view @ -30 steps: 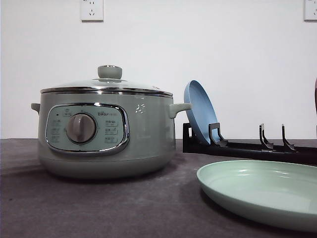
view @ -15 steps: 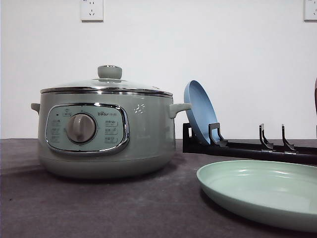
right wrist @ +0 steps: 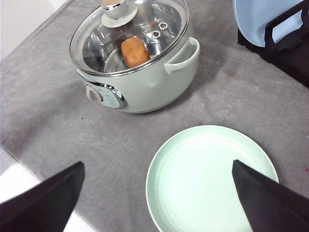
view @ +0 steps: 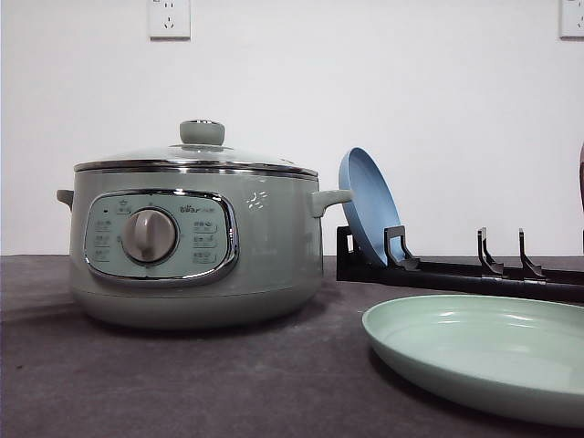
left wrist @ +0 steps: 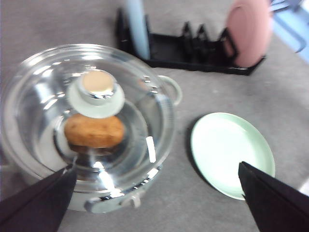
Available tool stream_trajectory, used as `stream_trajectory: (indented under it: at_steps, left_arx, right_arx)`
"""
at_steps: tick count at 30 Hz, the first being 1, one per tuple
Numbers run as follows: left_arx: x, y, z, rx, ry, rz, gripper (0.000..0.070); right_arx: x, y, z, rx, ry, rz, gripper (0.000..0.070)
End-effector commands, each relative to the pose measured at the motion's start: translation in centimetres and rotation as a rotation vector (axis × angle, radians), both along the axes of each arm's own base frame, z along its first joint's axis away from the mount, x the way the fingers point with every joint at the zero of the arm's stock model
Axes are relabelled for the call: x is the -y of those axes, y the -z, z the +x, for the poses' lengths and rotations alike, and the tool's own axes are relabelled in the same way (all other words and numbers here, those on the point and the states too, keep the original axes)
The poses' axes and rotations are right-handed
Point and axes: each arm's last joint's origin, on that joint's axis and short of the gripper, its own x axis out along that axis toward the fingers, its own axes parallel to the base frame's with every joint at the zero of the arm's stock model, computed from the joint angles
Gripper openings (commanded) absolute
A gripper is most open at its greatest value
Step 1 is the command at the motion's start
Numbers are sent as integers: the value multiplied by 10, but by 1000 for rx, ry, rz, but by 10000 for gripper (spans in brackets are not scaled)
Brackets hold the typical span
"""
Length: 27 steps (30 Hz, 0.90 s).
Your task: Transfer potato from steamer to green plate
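nothing is moved yet; the potato (right wrist: pixel 135 52) is kept in the lidded steamer (view: pixel 196 246); the green plate (right wrist: pixel 212 179) is bare; both grippers' fingers are spread, empty.

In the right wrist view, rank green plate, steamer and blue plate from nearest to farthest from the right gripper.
1. green plate, lying flat just ahead of the fingers.
2. steamer, farther off, lid on, potato inside.
3. blue plate, upright in the black rack; close to the steamer's range, hard to separate.
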Motion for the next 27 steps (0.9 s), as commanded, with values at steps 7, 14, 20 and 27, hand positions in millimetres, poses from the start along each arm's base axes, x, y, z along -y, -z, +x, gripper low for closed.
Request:
stream_trajectory:
  at_steps: [7, 14, 20, 27]
  left_arx:
    - [25, -23, 55, -51, -62, 111, 700]
    - [58, -15, 100, -67, -84, 201, 700]
    - [82, 8, 130, -97, -72, 291, 700]
    - [96, 36, 153, -162, -59, 331, 700]
  right_arx:
    - [-1, -5, 1, 23, 1, 21, 619]
    - [-1, -5, 1, 29, 0, 20, 620]
    - [-1, -5, 1, 29, 0, 20, 619]
    - [-1, -5, 1, 29, 0, 20, 619]
